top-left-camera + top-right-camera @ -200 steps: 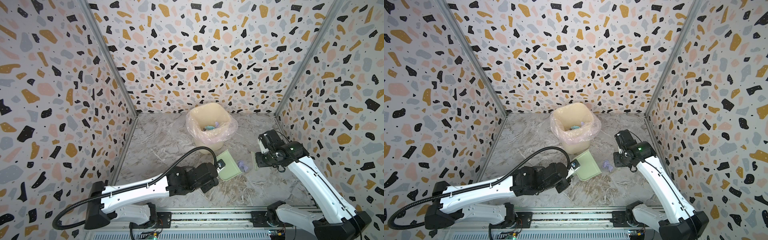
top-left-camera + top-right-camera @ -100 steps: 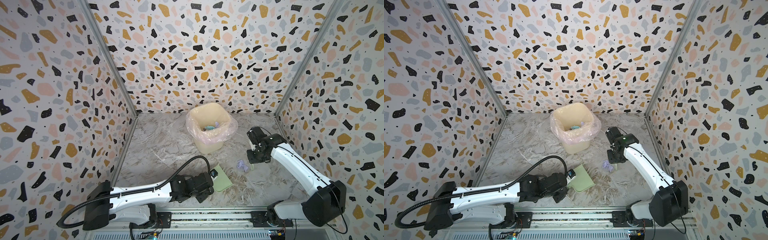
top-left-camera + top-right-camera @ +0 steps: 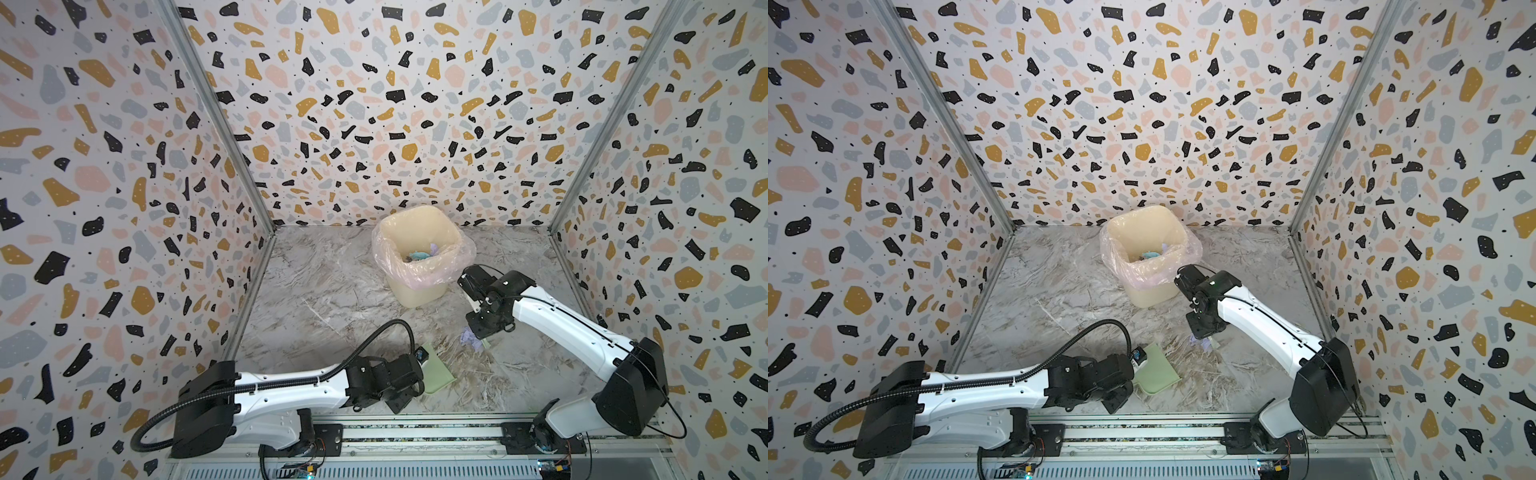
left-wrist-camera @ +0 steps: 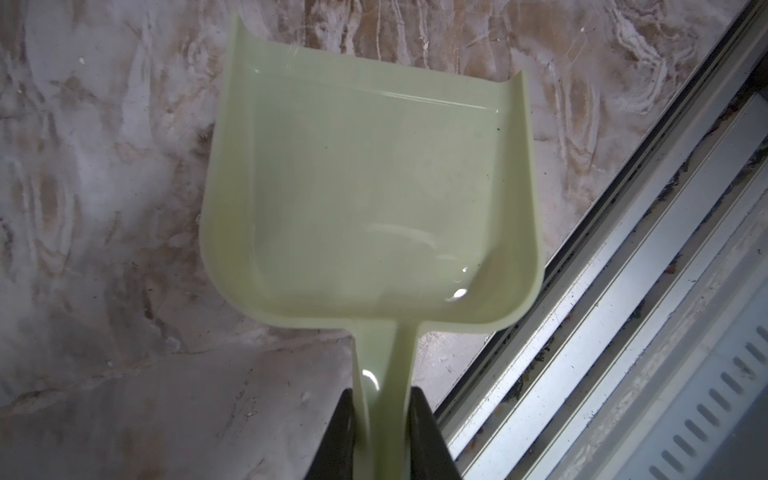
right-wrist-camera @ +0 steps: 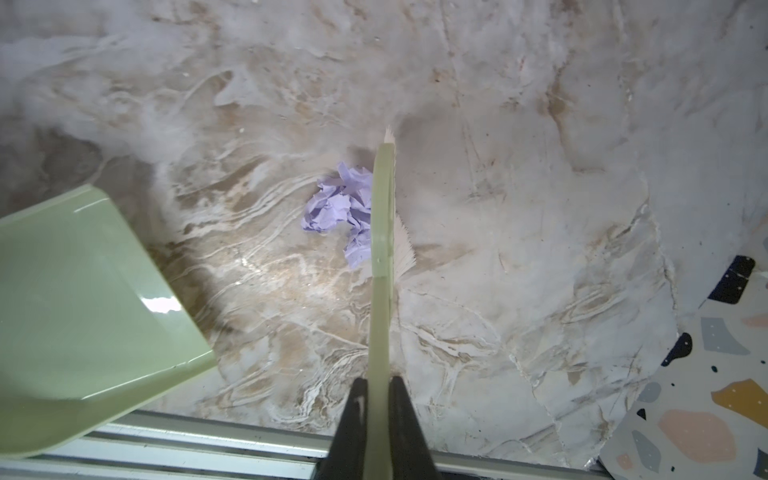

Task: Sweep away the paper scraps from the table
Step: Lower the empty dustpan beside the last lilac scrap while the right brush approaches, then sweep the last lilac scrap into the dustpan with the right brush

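The left gripper (image 4: 384, 436) is closed tightly on the thin handle of the pale green dustpan (image 4: 365, 187), with one black finger on each side of it. The dustpan is empty and is held low over the table (image 3: 324, 291), close to the metal rail (image 3: 415, 432) at the front edge. I cannot tell if its lip touches the surface. Further back, near the back wall, stands the cream bin (image 3: 419, 293) with a pink liner (image 3: 384, 259), and some paper scraps (image 3: 419, 254) lie inside it. To the right of the dustpan there is a stretch of bare marble, and then one crumpled lavender paper scrap (image 5: 340, 208) lies on the table. The brush (image 5: 382, 199) touches this scrap on the side far from the dustpan, and its pale bristles (image 5: 403, 249) are spread on the surface. The right gripper (image 5: 378, 419) is fully closed on the brush handle. In both top views the wrist of the right arm hangs over the scrap and hides a part of it.
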Controlling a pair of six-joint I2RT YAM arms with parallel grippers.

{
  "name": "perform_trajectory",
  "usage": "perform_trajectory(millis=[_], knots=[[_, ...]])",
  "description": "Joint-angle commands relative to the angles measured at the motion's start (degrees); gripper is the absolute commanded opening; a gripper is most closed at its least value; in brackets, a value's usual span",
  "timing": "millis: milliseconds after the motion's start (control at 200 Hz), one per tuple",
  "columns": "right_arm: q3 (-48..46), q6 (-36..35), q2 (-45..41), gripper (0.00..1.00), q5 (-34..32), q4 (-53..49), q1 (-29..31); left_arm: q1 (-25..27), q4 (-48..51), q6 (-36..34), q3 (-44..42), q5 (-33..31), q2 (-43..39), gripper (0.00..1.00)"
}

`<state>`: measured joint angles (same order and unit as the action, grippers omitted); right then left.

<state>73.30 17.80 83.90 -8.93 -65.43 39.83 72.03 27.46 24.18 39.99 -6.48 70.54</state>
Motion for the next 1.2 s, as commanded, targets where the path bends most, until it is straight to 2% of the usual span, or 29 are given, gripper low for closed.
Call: perform_trajectory(millis=[0,95,165,260,451,521,666,891,1196], knots=[[3.7,1.9,-0.5,0.00,-1.1,-4.9,1.1,-0.3,-2.0,1.6,-0.9,0.8,0.3,0.00],[3.7,1.4,-0.9,0.00,-4.1,-5.8,-1.2,-0.4,-2.2,1.4,-1.1,0.7,0.7,0.00],[2.7,0.5,-1.4,0.00,-2.6,-4.6,-4.2,-0.7,-2.0,0.9,-0.8,0.5,1.3,0.00],[2.6,0.4,-1.1,0.00,-3.0,-3.7,-5.2,-1.7,-1.7,-0.4,-0.2,0.0,2.3,0.00],[3.8,-0.7,1.6,0.00,-2.2,-2.0,-5.3,-7.4,-2.3,-3.5,0.6,1.3,2.5,0.00],[4.7,-1.3,2.6,0.00,-2.0,-1.7,-5.0,-9.2,-3.5,-4.5,0.4,3.8,2.9,0.00],[6.2,-2.1,4.0,0.00,-1.6,-2.0,-4.0,-9.5,-3.6,-5.7,1.6,6.2,6.4,0.00],[6.6,-2.5,5.3,0.00,0.3,-2.6,-1.3,-9.6,-3.7,-7.1,3.5,6.5,8.7,0.00],[8.5,-1.5,5.4,0.00,6.2,-2.9,4.2,-9.8,-3.1,-8.2,4.6,7.8,11.1,0.00]])
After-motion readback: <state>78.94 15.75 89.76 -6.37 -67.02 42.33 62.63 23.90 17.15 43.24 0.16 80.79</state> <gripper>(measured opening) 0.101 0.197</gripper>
